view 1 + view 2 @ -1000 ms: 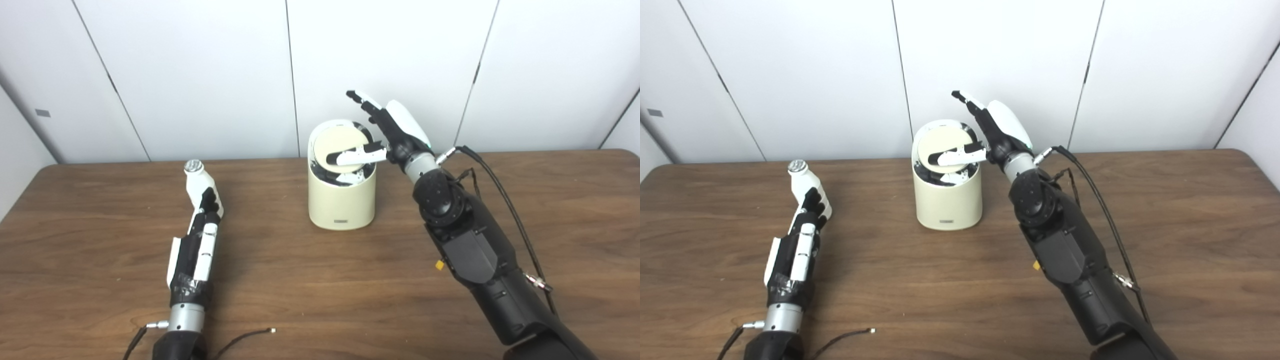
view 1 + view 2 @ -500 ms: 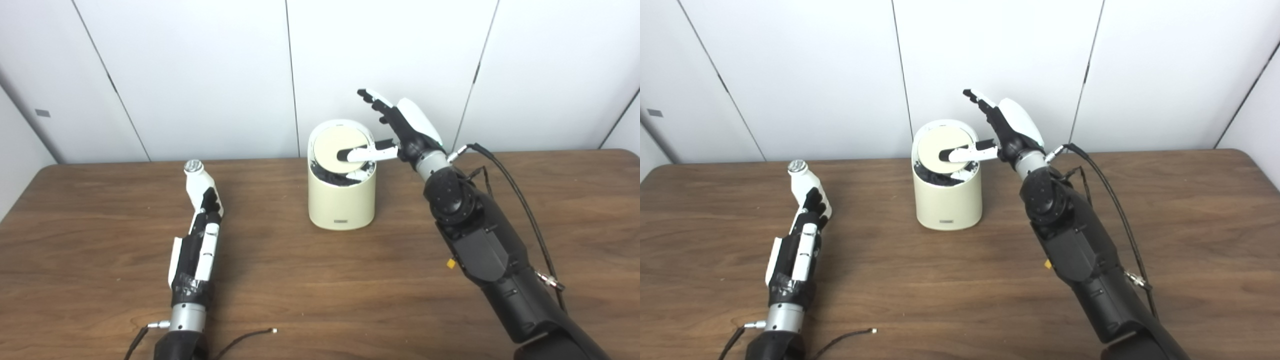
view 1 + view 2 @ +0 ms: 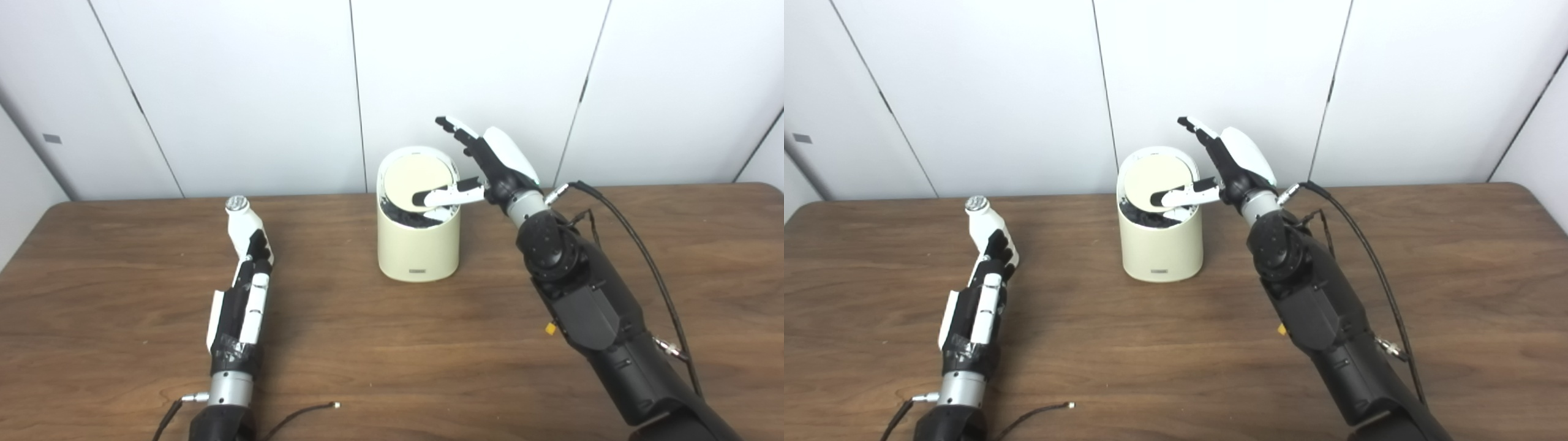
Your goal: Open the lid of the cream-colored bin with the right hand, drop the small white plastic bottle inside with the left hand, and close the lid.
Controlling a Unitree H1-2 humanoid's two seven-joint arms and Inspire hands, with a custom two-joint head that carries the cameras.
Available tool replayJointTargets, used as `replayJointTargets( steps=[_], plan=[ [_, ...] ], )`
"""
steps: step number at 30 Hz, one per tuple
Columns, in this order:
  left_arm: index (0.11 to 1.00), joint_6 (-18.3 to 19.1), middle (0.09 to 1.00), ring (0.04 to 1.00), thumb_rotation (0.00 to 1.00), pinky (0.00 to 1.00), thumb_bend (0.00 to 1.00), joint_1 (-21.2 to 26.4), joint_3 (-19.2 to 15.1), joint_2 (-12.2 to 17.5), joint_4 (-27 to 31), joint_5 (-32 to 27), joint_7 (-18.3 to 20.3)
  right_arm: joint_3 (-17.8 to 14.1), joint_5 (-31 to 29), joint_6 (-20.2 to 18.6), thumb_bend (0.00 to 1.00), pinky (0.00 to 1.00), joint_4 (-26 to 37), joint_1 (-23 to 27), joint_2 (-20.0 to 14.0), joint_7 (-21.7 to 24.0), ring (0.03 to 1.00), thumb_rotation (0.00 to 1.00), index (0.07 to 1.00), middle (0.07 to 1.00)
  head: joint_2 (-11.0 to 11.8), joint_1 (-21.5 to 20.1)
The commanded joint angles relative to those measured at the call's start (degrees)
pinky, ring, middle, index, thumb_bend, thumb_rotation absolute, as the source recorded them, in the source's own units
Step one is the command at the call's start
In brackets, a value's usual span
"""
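Observation:
The cream-colored bin [image 3: 418, 248] stands upright at the middle back of the brown table [image 3: 380, 343]. Its round lid [image 3: 411, 182] is tilted inward, with a dark gap showing along the front rim. My right hand [image 3: 493, 162] hovers at the bin's right rim, open, with its thumb [image 3: 447, 196] lying across the lid and the other fingers raised and spread. The small white plastic bottle [image 3: 239, 222], with a silver cap, is at the left of the table. My left hand [image 3: 250, 285] hovers above the table, open, in front of the bottle's lower part.
White wall panels [image 3: 245, 92] rise right behind the table's far edge. A thin loose wire [image 3: 303, 411] lies near the front edge by my left wrist. A black cable [image 3: 625, 226] loops off my right forearm over the table.
My right hand shifted to the right, then sank a little, its thumb sliding on the lid. The lid swung from steeply tilted to flatter. The left hand and bottle stayed still.

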State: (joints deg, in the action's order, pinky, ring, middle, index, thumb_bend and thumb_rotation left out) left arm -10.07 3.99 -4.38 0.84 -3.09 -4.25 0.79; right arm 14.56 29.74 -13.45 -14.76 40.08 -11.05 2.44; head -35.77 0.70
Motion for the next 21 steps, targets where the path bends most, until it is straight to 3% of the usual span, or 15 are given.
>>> replayJointTargets(
  steps=[1, 8, 11, 13, 21],
  plan=[
    [1.0, -1.1, 1.0, 1.0, 0.83, 1.0, 0.44, -2.83, 1.21, -1.75, -3.74, -0.35, 0.3, 0.36, 0.85, 1.95, 0.87, 0.87, 0.65, 2.68, 0.09, -0.82, 0.923, 0.35, 0.913, 0.924, 0.01, 0.04],
    [1.0, -0.91, 1.0, 1.0, 0.85, 1.0, 0.45, -2.84, 1.16, -1.89, -3.54, -0.13, -0.01, 1.08, 2.04, 2.33, 0.87, 0.92, 0.12, 3.03, -0.34, -1.15, 0.925, 0.34, 0.916, 0.922, 0.0, -0.03],
    [1.0, -1.53, 1.0, 1.0, 0.85, 1.0, 0.44, -2.8, 1.32, -1.77, -3.77, 0.57, -0.23, 2.25, 3.68, 3.8, 0.89, 0.94, -0.45, 3.27, -1.41, -1.47, 0.927, 0.27, 0.918, 0.92, -0.15, 0.32],
    [1.0, -1.95, 0.997, 1.0, 0.83, 1.0, 0.49, -2.69, 1.36, -1.77, -4.16, 0.89, -0.43, 2.83, 4.6, 4.29, 0.91, 0.95, -0.98, 3.46, -1.89, -1.84, 0.936, 0.23, 0.919, 0.921, 0.12, 1.18],
    [1.0, -2.42, 0.999, 1.0, 0.87, 1.0, 0.43, -2.83, 1.13, -2.1, -4.34, 0.11, -0.1, 3.22, 5.39, 5.39, 0.94, 0.97, -2.97, 3.63, -2.86, -2.92, 0.955, 0.07, 0.916, 0.928, 0.39, 0.99]
  ],
)
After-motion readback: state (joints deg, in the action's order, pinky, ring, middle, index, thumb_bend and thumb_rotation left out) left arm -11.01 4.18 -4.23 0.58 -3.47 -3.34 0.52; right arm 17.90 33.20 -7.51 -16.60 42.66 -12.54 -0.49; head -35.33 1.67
